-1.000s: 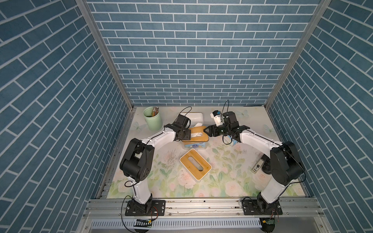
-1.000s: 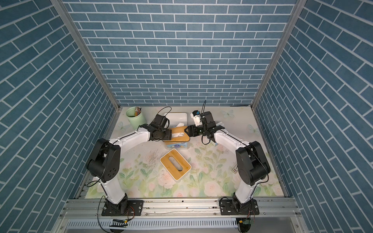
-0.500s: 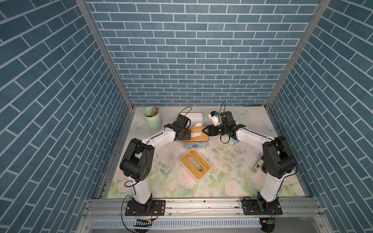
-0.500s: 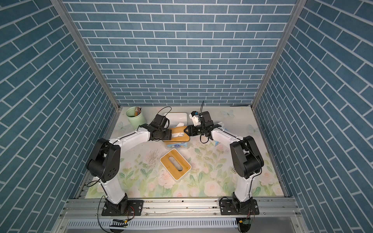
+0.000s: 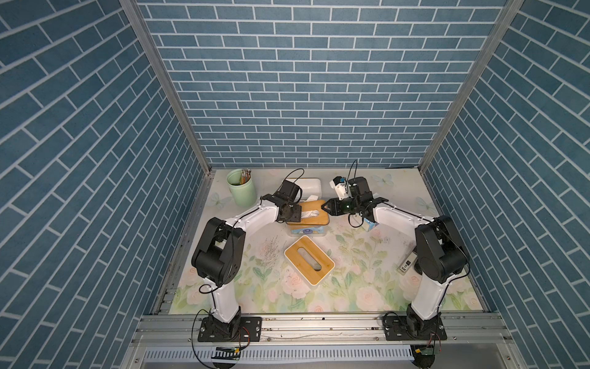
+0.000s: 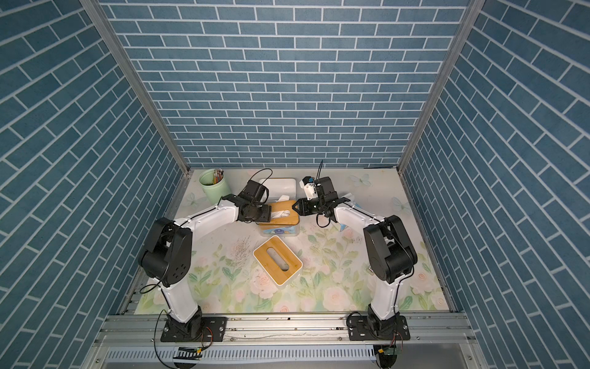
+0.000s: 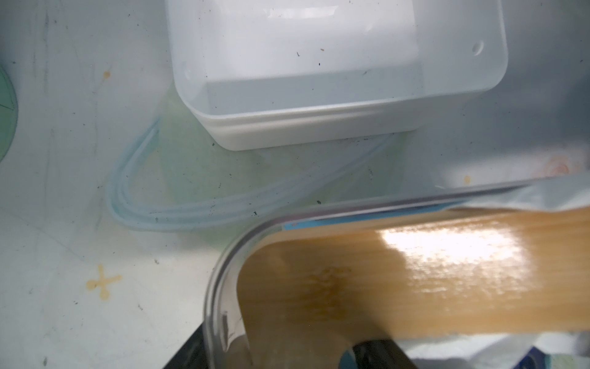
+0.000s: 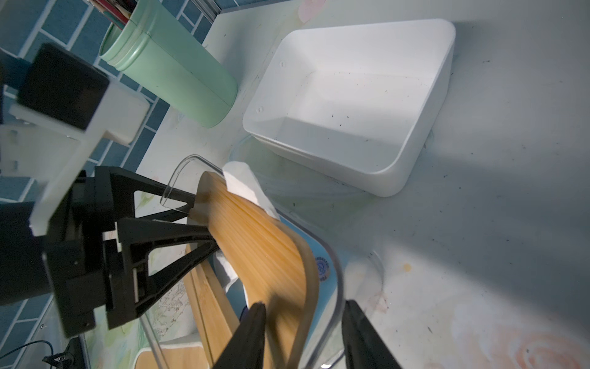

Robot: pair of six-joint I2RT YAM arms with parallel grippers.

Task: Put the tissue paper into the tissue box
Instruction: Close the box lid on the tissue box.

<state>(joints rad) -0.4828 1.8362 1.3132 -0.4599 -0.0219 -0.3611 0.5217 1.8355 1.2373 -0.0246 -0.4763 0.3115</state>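
Left gripper [image 8: 204, 220] part open at end of tilted wooden lid [image 8: 255, 242]. Right gripper [image 8: 305, 303] jaws apart, astride the opposite end and the wall of clear tissue box [image 5: 308, 230]; grip unclear. Tissue paper [image 8: 241, 185] poked up from box against lid.

text: none legible | tissue pack [image 8: 322, 268] logo: too blurred

Top views evenly lit; wrist views blurry, glare on lid [image 7: 447, 249]

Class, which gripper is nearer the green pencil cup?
Left. The left gripper is at the clear tissue box's end facing the green pencil cup; the right gripper is at its opposite end.
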